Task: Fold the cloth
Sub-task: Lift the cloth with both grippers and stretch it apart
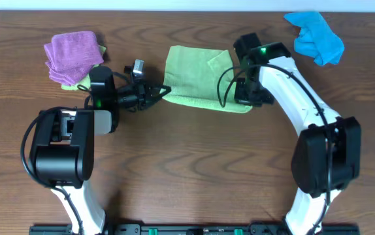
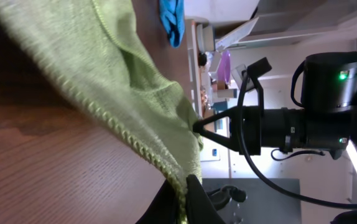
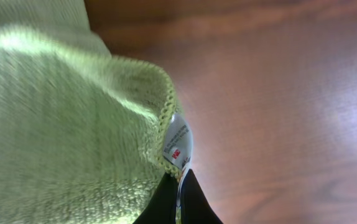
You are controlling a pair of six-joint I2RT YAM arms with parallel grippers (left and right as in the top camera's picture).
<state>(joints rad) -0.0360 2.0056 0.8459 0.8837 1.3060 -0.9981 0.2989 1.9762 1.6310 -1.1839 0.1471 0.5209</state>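
Observation:
The lime-green cloth [image 1: 197, 81] is held up by its front edge above the wooden table between my two arms, and its front edge looks doubled over. My left gripper [image 1: 165, 91] is shut on its left front corner. In the left wrist view the stitched hem [image 2: 129, 134] runs down into the pinched black fingertips [image 2: 194, 190]. My right gripper [image 1: 238, 98] is shut on the cloth's right side. In the right wrist view the cloth [image 3: 60, 124] and its white label [image 3: 178, 144] are clamped between the fingers [image 3: 191, 193]. The right gripper [image 2: 198, 127] also shows in the left wrist view, nipping the far cloth edge.
A purple cloth [image 1: 73, 53] rests on a paler green folded cloth [image 1: 76, 83] at the back left. A bright blue cloth [image 1: 315, 38] lies crumpled at the back right. Bare wood table [image 1: 194, 163] stretches in front of the cloth.

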